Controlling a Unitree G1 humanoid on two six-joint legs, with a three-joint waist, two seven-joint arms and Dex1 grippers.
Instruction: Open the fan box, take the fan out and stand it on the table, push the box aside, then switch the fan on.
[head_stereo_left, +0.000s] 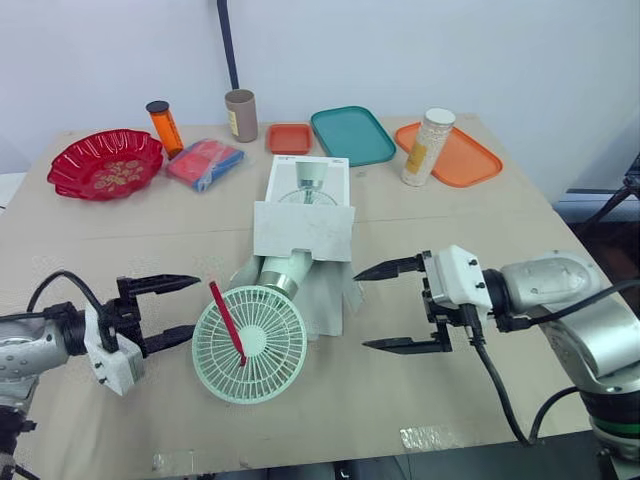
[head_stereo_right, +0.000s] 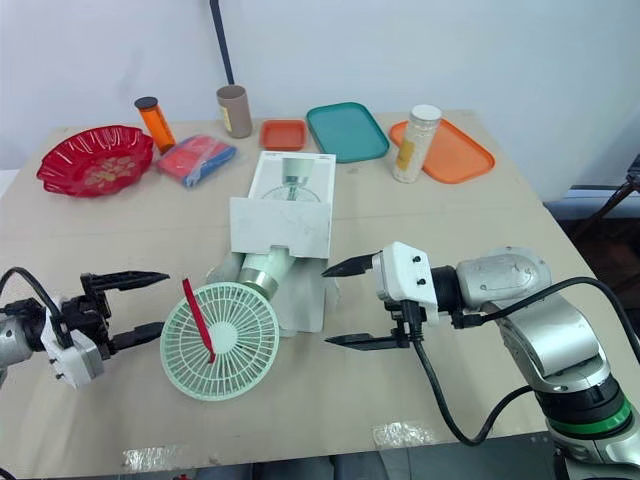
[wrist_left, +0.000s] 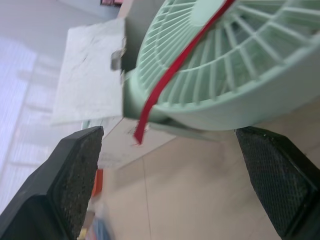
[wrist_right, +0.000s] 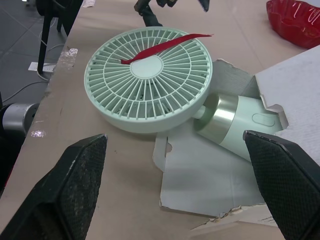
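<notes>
Black-fingered and spread wide, the left gripper (head_stereo_left: 193, 306) hovers just left of the mint fan (head_stereo_left: 250, 345), which lies on its side on the table (head_stereo_left: 100, 240), head out, base lodged inside the torn-open white box (head_stereo_left: 305, 232). Right of the box flaps the right gripper (head_stereo_left: 361, 310) hangs equally spread, holding nothing. Taking-out looks half done; next, I judge, one gripper should pin the box while the other draws the fan clear

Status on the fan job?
Both open: left end effector, right end effector, flanking fan. Fan lying down, base inside open box. Box not yet aside.
</notes>
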